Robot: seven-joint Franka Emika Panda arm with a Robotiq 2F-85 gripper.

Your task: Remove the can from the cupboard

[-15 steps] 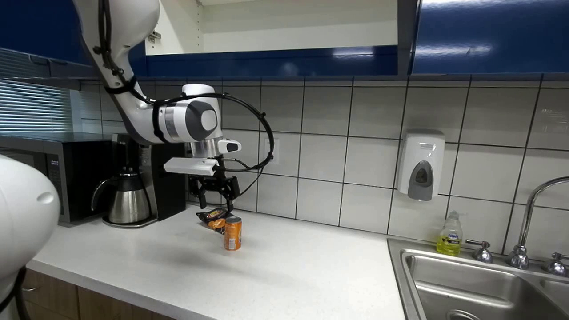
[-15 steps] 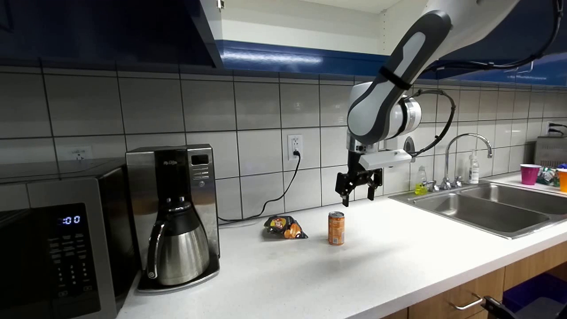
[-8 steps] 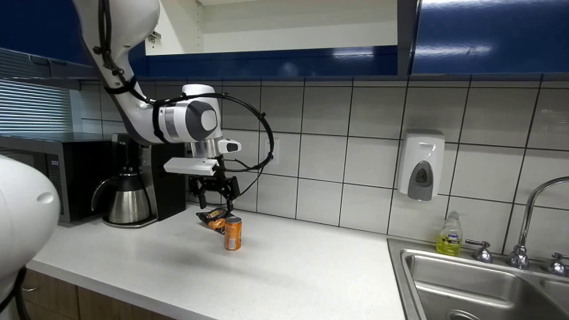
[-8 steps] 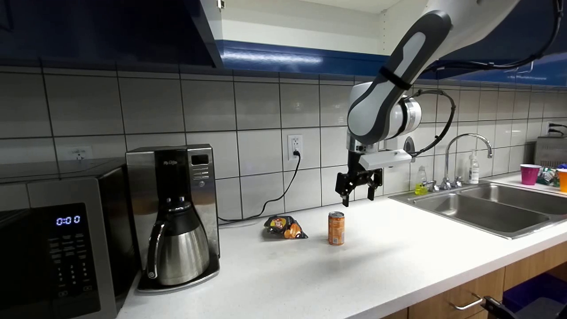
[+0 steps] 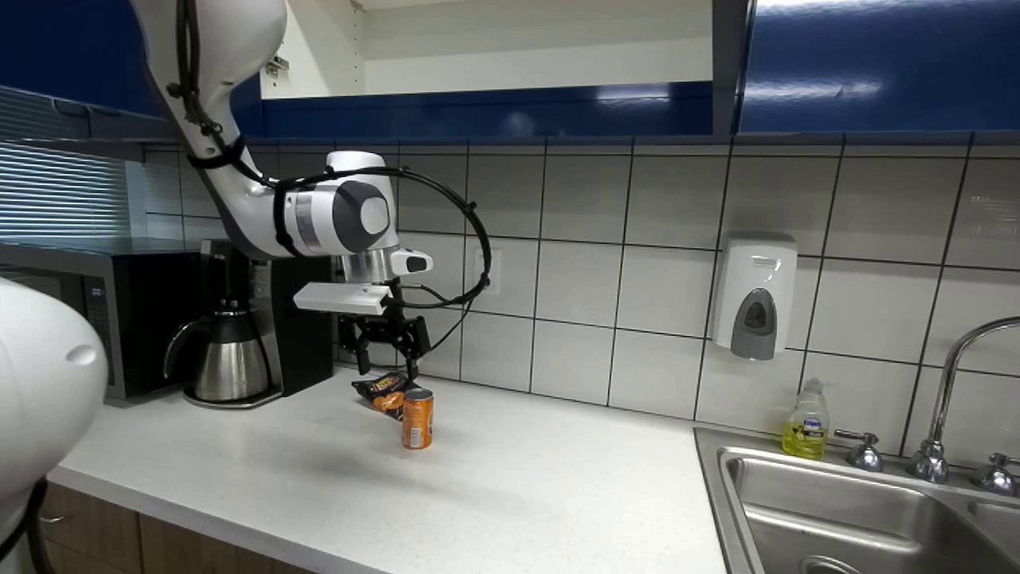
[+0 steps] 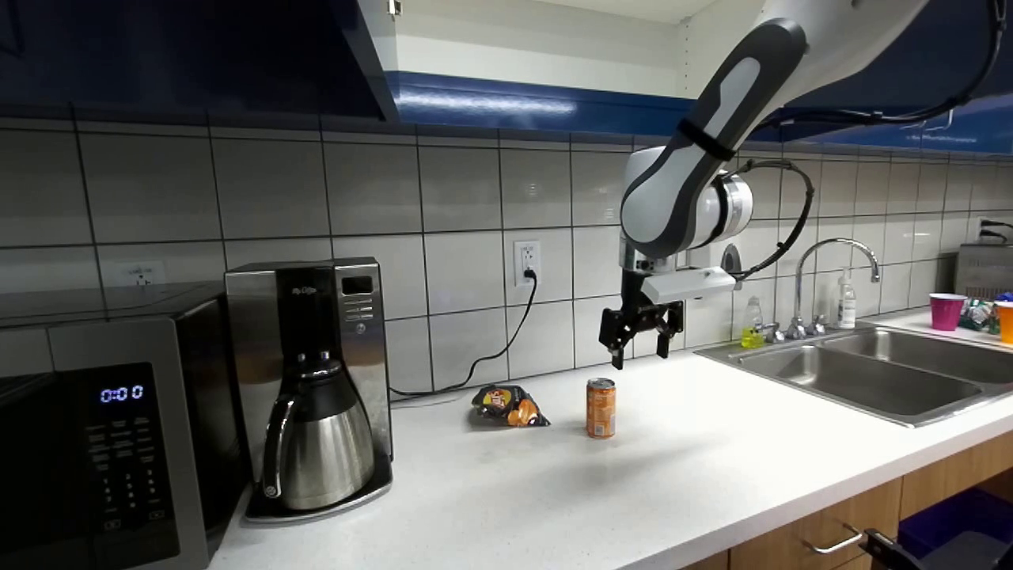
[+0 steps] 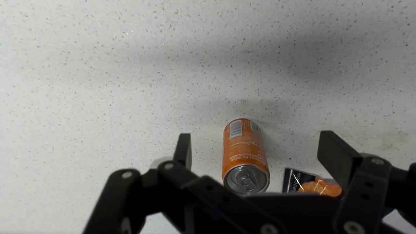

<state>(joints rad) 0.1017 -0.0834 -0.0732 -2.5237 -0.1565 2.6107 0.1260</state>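
The orange can (image 5: 417,422) stands upright on the white counter (image 5: 550,486). It also shows in an exterior view (image 6: 601,409) and in the wrist view (image 7: 244,146), silver top toward the camera. The cupboard (image 5: 486,113) is open above, with blue frame and white interior; it also shows in an exterior view (image 6: 514,101). The visible part of its inside holds nothing. My gripper (image 6: 639,356) hangs pointing down above the counter, open and empty, higher than the can and apart from it. In the wrist view the can appears between the spread fingers (image 7: 255,144).
A dark chip packet (image 6: 510,405) lies beside the can. A coffee maker with a steel pot (image 6: 328,443) and a microwave (image 6: 95,443) stand at one end. A sink (image 5: 845,502) and a soap bottle (image 5: 806,422) are at the other. A soap dispenser (image 5: 755,295) hangs on the wall.
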